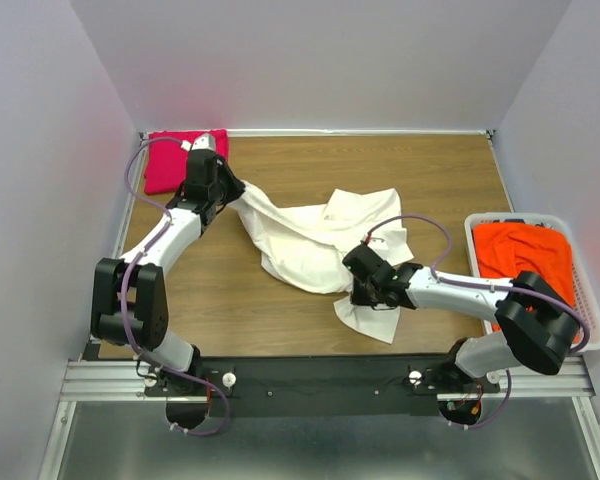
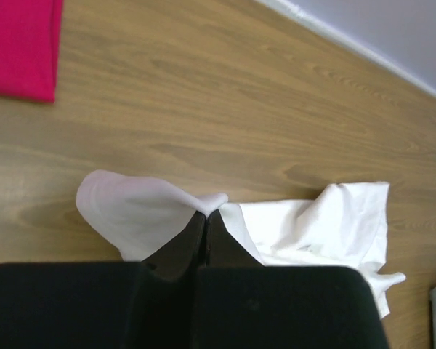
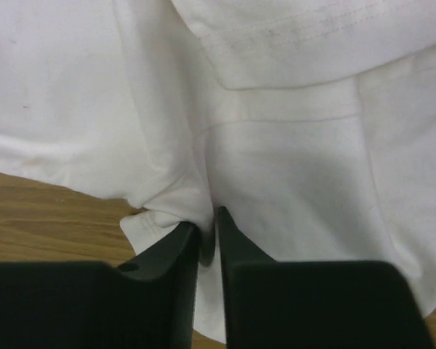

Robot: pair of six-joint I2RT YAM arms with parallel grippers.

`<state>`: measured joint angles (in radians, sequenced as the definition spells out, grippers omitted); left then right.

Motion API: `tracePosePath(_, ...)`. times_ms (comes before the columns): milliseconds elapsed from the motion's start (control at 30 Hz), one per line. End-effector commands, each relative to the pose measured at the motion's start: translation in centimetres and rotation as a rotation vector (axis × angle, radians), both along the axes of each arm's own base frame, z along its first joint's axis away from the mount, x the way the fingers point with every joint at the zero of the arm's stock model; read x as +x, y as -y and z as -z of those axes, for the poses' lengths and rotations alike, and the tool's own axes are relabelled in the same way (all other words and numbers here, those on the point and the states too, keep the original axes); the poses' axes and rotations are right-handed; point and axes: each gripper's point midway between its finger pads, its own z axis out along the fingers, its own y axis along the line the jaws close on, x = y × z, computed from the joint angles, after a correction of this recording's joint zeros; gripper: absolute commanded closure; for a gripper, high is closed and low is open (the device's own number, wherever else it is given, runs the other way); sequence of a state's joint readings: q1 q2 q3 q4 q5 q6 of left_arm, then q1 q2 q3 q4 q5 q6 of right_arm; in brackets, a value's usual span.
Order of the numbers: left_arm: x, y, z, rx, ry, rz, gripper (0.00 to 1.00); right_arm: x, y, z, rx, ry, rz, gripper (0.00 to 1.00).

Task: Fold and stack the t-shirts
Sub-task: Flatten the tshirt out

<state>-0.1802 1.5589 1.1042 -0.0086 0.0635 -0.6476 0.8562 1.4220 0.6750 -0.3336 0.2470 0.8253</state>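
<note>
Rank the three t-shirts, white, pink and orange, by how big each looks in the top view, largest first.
1. cream-white t-shirt: spread out, clearly the largest.
2. orange-red t-shirt.
3. magenta-pink t-shirt: folded. It looks close in size to the orange one, and both are partly hidden, so the order of these two is unsure.

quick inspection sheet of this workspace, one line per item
surface: wood-grain table, bare wood showing
job's things: cream-white t-shirt crumpled mid-table; magenta-pink t-shirt flat, far left corner; orange-red t-shirt in white laundry basket, right
clutter: nothing seen
tools: left tool shut on the cream-white t-shirt's left end; right tool pinching its near edge
cables: purple cables loop off both arms
surroundings: pale walls; metal rail at near edge
</note>
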Motion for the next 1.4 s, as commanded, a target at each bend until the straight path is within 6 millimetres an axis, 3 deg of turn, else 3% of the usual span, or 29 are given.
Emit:
tracePosePath(0,-2.5,-1.9,1.0,0.005,-0.032,-0.04,1.0,-0.8,0.4,0.0,-0.016,-0.023,0.03,0.58)
tracePosePath(100,-4.0,-2.4,1.8,-0.006,-0.041,-0.052,1.0,1.4,0.4,-4.1,0.032,0.114,0.083,0.35)
tracePosePath(167,-4.8,-2.7,2.3,-0.008,-0.049,-0.056,1.0,3.1,1.3,-6.6,0.046,0.186,0.137,0.3)
tracePosePath(233,-5.2,-2.9,2.6,-0.007,-0.053,-0.055,1.0,4.3,2.5,-7.7,0.041,0.216,0.182,0.3)
tracePosePath(467,-7.2,-3.7,3.2,-0.004,-0.051,-0.058,1.0,11.0,13.9,-7.6,-0.072,0.199,0.48,0.3)
tracePosePath(567,-7.4,-3.8,3.1,-0.01,-0.031,-0.056,1.0,13.6,16.3,-7.5,-0.044,0.2,0.528,0.31)
tracePosePath(667,-7.6,-3.4,3.1,-0.022,-0.03,-0.032,1.0,16.5,16.1,-7.7,0.033,0.226,0.507,0.31)
tracePosePath(800,-7.6,-3.1,3.1,-0.032,-0.033,-0.016,1.0,18.6,14.9,-7.0,0.084,0.216,0.487,0.32)
tracePosePath(1167,-8.0,-2.9,3.3,-0.041,-0.03,-0.005,1.0,18.7,13.2,-3.7,0.16,0.148,0.483,0.37)
tracePosePath(1367,-8.1,-2.9,3.4,-0.039,-0.031,-0.005,1.0,18.6,12.7,-3.7,0.194,0.139,0.479,0.65)
